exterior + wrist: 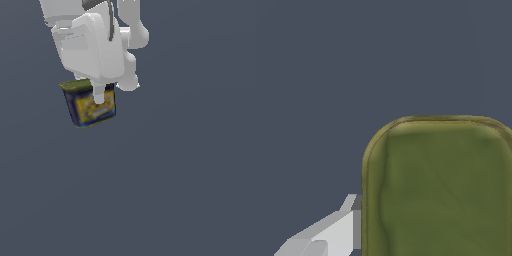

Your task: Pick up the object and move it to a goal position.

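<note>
This is a bare simulated scene rather than any real room: a flat, uniform slate-grey backdrop (190, 175) fills both views without walls, furniture or horizon. The smooth, untextured white arm (95, 45) and plain rendered shading mark it as a simulator's test space

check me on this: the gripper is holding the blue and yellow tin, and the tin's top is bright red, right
Not quite. The gripper does hold the blue and yellow tin, one finger pressed on its labelled side, but the tin's top is olive-yellow, not red. The wrist view shows that top plainly.
</note>
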